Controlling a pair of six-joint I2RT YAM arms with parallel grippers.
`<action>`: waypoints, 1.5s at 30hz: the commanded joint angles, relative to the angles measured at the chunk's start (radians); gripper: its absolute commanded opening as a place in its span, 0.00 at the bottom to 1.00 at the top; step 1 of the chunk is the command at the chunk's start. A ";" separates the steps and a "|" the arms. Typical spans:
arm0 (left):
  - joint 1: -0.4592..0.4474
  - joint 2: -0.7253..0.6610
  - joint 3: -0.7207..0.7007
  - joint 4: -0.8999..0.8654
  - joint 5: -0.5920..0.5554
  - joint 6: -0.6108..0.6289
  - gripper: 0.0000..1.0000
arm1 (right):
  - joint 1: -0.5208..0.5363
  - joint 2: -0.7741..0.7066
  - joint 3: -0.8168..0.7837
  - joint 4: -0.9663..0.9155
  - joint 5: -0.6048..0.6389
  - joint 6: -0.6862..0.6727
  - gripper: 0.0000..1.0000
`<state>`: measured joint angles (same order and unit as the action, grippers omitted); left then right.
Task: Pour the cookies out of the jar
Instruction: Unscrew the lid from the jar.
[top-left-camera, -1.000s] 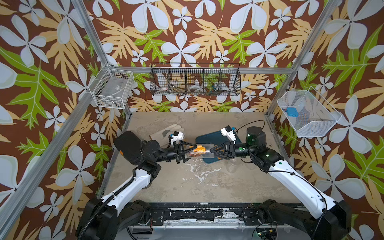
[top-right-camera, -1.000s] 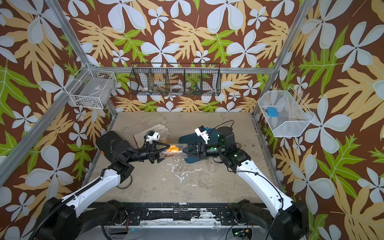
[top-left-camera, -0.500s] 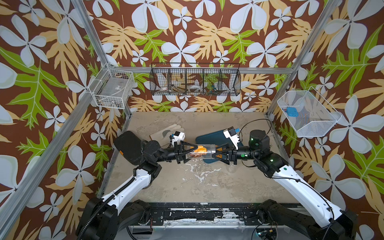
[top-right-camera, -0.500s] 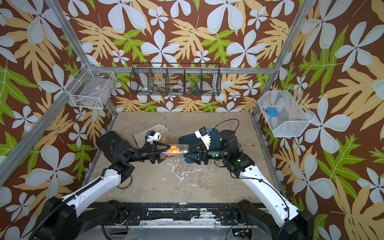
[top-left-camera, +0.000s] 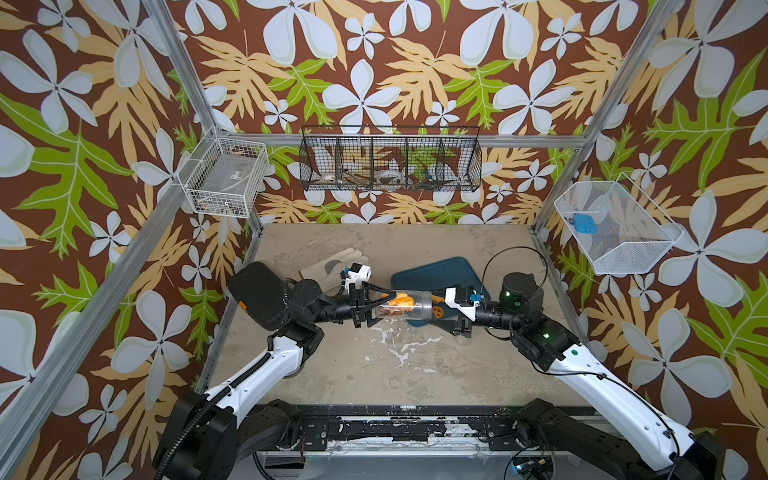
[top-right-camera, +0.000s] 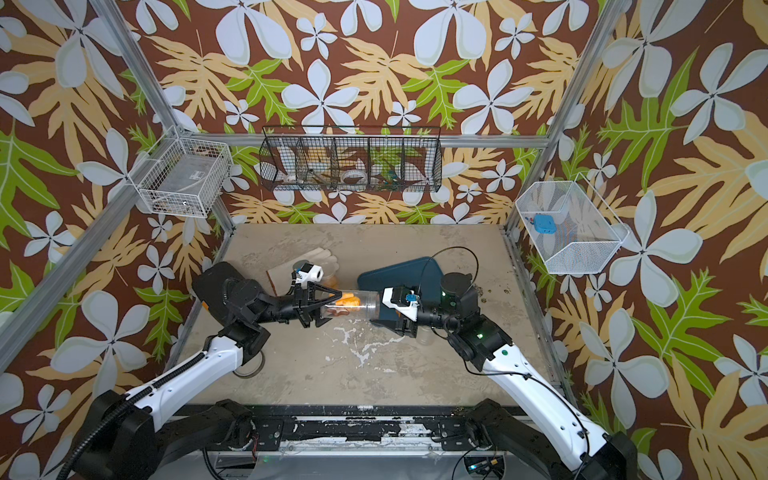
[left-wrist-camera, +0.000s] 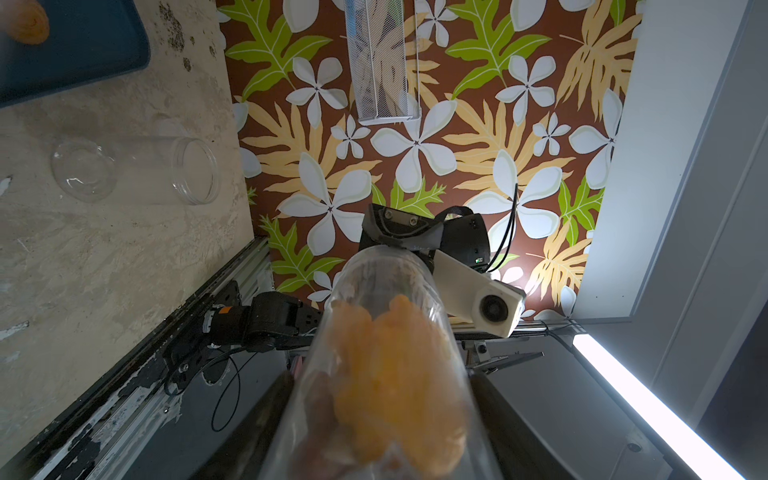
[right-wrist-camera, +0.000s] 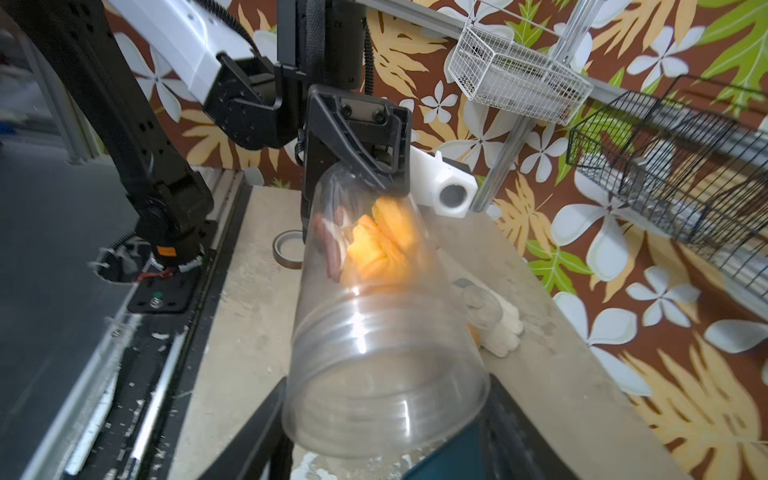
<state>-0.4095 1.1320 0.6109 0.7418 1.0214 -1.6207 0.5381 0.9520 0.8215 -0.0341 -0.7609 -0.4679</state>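
A clear jar (top-left-camera: 415, 305) hangs level above the table, its open mouth over the near edge of a blue tray (top-left-camera: 432, 270). Orange and brown cookies (top-left-camera: 399, 302) are bunched in its closed half. My left gripper (top-left-camera: 380, 307) is shut on the jar's base end. My right gripper (top-left-camera: 434, 309) faces it, its fingers pressed on either side of the jar's threaded mouth (right-wrist-camera: 374, 415). In the right wrist view the cookies (right-wrist-camera: 378, 245) are blurred. A pretzel cookie (top-left-camera: 435, 309) and an orange swirl cookie (left-wrist-camera: 27, 20) lie on the tray.
An empty clear jar (left-wrist-camera: 137, 170) lies on the table beside the tray. A pale glove (top-left-camera: 332, 268) lies at the back left with another small clear jar (right-wrist-camera: 478, 307) on it. A tape roll (top-right-camera: 249, 368) sits by the left arm. Wire baskets (top-left-camera: 390, 166) hang on the walls.
The right arm's elbow has swung to the right and its wrist has rolled, bringing its camera round to the top. Its jaws have narrowed slightly at the jar's mouth. The left arm has held still.
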 joint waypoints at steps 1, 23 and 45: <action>0.006 0.003 0.006 0.000 -0.029 -0.009 0.34 | 0.043 -0.010 0.001 0.018 0.117 -0.243 0.53; 0.006 0.020 0.021 0.014 -0.038 -0.010 0.34 | 0.120 -0.111 0.015 0.011 0.240 -0.069 1.00; 0.006 0.032 0.044 0.012 -0.039 0.009 0.34 | -0.243 0.237 0.243 -0.126 -0.300 1.372 1.00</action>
<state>-0.4030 1.1656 0.6479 0.7147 0.9794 -1.6169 0.2760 1.1908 1.0573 -0.2813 -0.9310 0.7956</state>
